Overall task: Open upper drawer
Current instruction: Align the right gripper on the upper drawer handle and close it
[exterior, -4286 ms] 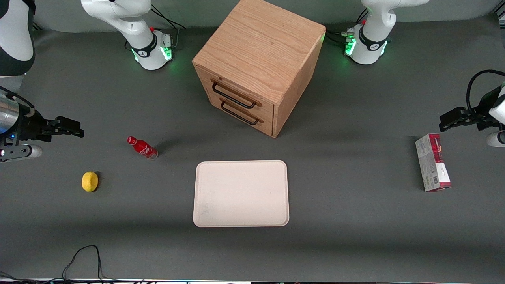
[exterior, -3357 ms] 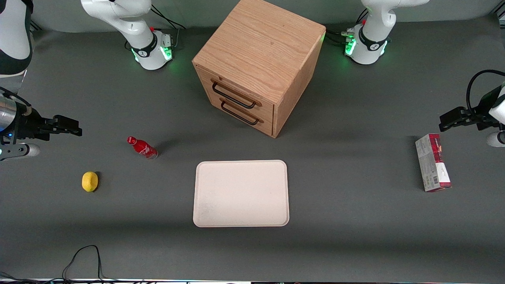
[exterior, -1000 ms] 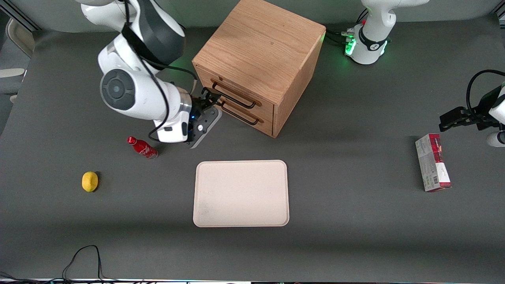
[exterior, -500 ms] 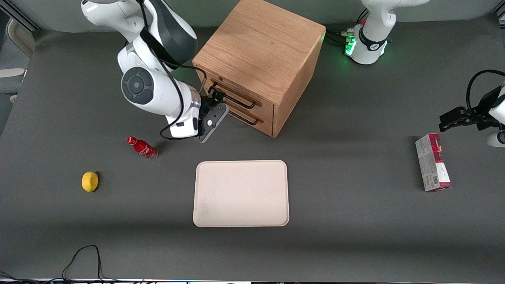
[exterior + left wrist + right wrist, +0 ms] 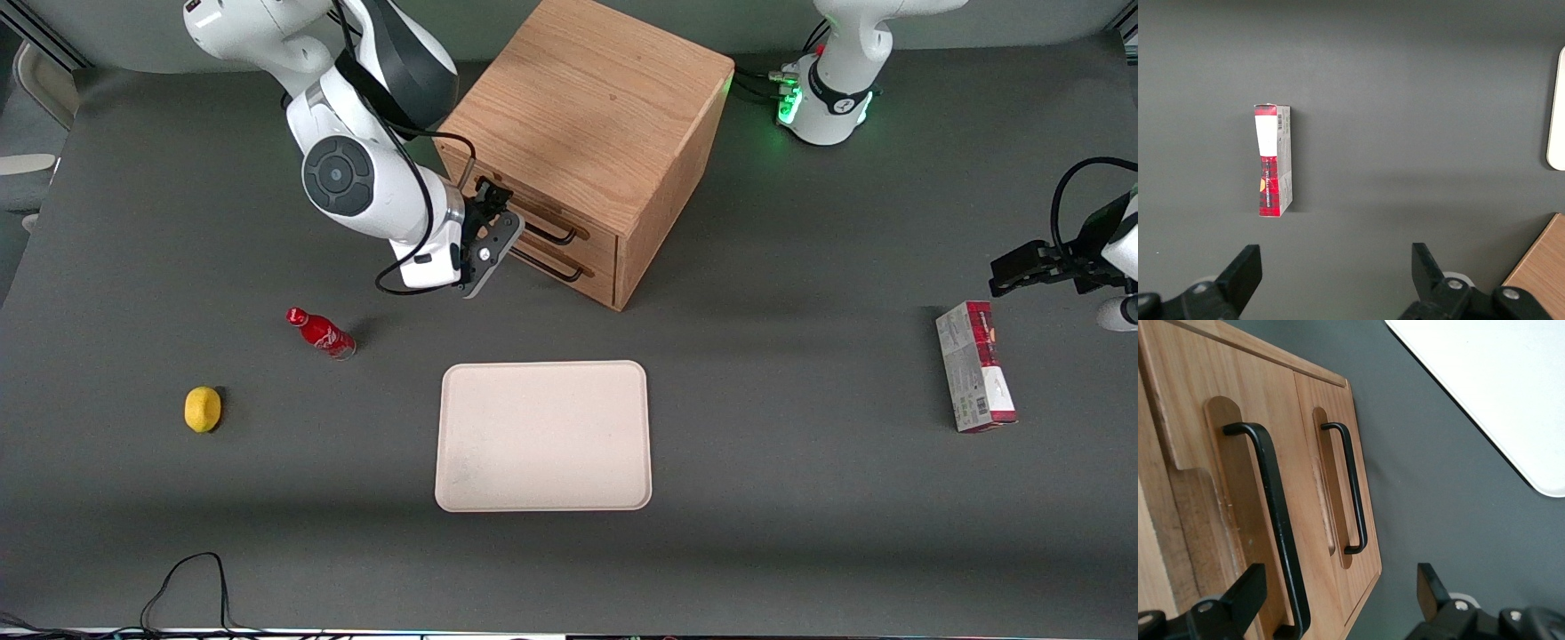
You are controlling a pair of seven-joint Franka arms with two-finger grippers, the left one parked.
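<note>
The oak cabinet [image 5: 587, 107] stands at the back middle of the table, both drawers closed. The upper drawer [image 5: 600, 244] carries a black bar handle [image 5: 544, 233], seen close up in the right wrist view as the nearer, larger bar [image 5: 1275, 520] on the drawer front [image 5: 1238, 520]. The lower drawer's handle [image 5: 1353, 487] sits beside it. My gripper [image 5: 492, 197] hovers right in front of the upper drawer, at the end of its handle nearer the working arm. It [image 5: 1338, 593] is open, its fingers [image 5: 1248, 593] straddling that end of the bar without touching it.
A cream tray [image 5: 542, 498] lies nearer the front camera than the cabinet, its corner also showing as [image 5: 1498, 393]. A red bottle [image 5: 322, 332] and a lemon [image 5: 203, 409] lie toward the working arm's end. A red-and-white box [image 5: 975, 378] [image 5: 1273, 163] lies toward the parked arm's end.
My arm has swung in from the table's end to the cabinet front. Over the last second the gripper moved along the drawer fronts to the upper handle's end.
</note>
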